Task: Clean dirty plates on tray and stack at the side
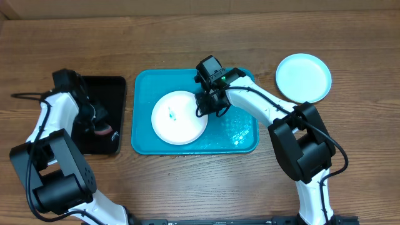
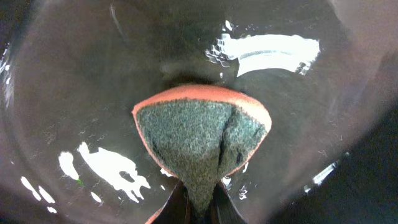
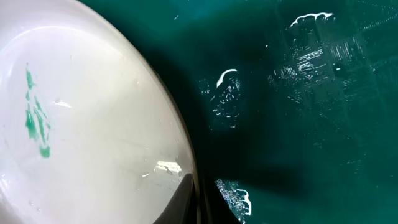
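Note:
A white plate [image 1: 178, 119] with a small green smudge [image 3: 36, 112] lies in the turquoise tray [image 1: 240, 140]. My right gripper [image 1: 209, 106] is at the plate's right rim. In the right wrist view its fingers [image 3: 198, 199] are shut on the white plate's edge [image 3: 93, 124], one above and one below, over the wet tray floor [image 3: 298, 124]. A light blue plate [image 1: 304, 77] sits on the table right of the tray. The yellow-green plate is out of view. My left gripper [image 1: 103, 128] is shut on an orange-and-green sponge [image 2: 199, 143] at its fingertips [image 2: 202, 208].
A black tray [image 1: 112, 87] lies left of the turquoise tray, under my left gripper; its wet floor fills the left wrist view [image 2: 93, 74]. Bare wooden table lies all round both trays.

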Available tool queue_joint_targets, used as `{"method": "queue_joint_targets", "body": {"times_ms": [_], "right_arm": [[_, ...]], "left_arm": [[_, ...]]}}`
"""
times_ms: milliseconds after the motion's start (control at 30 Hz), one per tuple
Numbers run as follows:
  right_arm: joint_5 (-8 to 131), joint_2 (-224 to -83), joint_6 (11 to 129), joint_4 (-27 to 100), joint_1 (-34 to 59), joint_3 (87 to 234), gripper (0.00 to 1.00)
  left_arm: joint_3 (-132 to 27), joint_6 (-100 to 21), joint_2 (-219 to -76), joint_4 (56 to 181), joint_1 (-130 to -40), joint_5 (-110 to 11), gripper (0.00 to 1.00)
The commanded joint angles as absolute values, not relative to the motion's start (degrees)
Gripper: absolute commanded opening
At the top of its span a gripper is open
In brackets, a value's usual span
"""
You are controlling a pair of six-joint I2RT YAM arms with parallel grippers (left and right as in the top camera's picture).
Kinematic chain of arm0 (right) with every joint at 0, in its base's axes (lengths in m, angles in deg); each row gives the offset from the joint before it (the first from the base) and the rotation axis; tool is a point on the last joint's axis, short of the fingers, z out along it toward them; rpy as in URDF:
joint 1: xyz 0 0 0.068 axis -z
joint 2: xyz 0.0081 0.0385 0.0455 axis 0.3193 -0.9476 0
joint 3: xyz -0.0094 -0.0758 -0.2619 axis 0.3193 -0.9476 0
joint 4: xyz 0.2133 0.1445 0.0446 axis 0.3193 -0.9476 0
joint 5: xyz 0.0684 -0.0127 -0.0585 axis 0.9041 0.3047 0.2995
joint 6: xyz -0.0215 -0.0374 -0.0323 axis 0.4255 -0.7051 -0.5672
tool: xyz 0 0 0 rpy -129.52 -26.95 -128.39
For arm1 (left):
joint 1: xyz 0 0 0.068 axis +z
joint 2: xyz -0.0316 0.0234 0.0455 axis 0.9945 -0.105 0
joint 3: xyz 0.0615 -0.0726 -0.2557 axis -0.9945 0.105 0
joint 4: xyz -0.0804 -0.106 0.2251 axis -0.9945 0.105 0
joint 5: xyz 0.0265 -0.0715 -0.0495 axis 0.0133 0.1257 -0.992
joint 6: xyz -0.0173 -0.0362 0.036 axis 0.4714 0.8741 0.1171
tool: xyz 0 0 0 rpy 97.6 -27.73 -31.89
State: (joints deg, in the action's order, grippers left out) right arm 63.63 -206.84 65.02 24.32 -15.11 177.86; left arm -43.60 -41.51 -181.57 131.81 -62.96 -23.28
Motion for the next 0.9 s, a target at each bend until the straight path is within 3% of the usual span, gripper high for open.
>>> {"method": "queue_joint_targets", "body": {"times_ms": [0,433,567,633,700,733,767,867], "right_arm": [[63.2,-207.2,65.2,24.5,-15.1,177.4,0.04],[62.7,-207.3,65.2,28.7,-15.1,172.9,0.04],[62.7,-207.3,65.2,28.7,-15.1,172.9,0.05],[62.7,-207.3,65.2,29.2,-15.1,172.9,0.16],[63.1,-207.3,65.2,29.6,-15.1,172.9,0.15],[63.5,-207.3,65.2,29.8,-15.1,172.9,0.06],[63.9,-207.3,65.2,30.0,-15.1,172.9,0.04],[63.9,-207.3,65.2,30.2,-15.1,172.9,0.04]], "left_arm": [[-50.3,-41.9,-180.7,136.3,-63.0,-25.7,0.04],[-55.1,-57.7,-178.5,146.3,-68.3,-53.8,0.04],[-54.7,-58.1,-178.5,146.5,-74.9,-53.5,0.04],[-54.6,-57.8,-178.5,145.7,-78.7,-53.4,0.04],[-54.6,-55.1,-178.5,144.4,-82.3,-50.9,0.04],[-54.6,-52.7,-178.6,143.9,-83.8,-48.5,0.04],[-54.6,-49.5,-178.7,143.5,-85.5,-45.1,0.04],[-53.9,-43.3,-179.0,142.6,-89.8,-36.7,0.04]]}}
